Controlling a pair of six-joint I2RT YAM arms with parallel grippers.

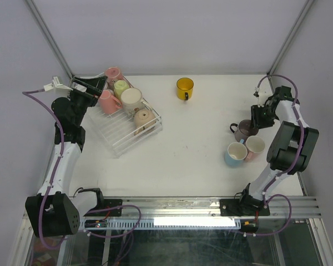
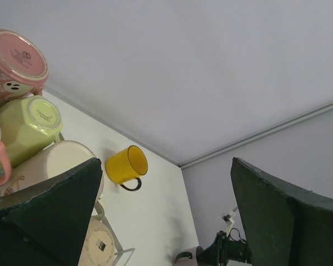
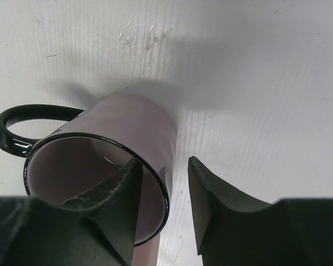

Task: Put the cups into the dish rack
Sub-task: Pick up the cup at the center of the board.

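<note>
The clear dish rack (image 1: 124, 139) stands at the far left and holds several cups: two pink (image 1: 113, 73) (image 1: 106, 102), a green (image 1: 120, 87), a cream (image 1: 131, 97) and a beige one (image 1: 143, 118). My left gripper (image 1: 93, 87) hovers over the rack's back left corner, open and empty (image 2: 164, 166). A yellow cup (image 1: 184, 88) (image 2: 126, 165) stands alone at the back. At the right are a mauve cup (image 1: 245, 131) (image 3: 116, 144), a light blue cup (image 1: 236, 153) and a pinkish cup (image 1: 256, 146). My right gripper (image 1: 258, 118) (image 3: 164, 166) is closing. It straddles the mauve cup's wall, one finger inside, one outside.
The table's back edge meets the grey wall just behind the rack and the yellow cup. Metal frame posts rise at both back corners. The light blue and pinkish cups stand close in front of the mauve cup.
</note>
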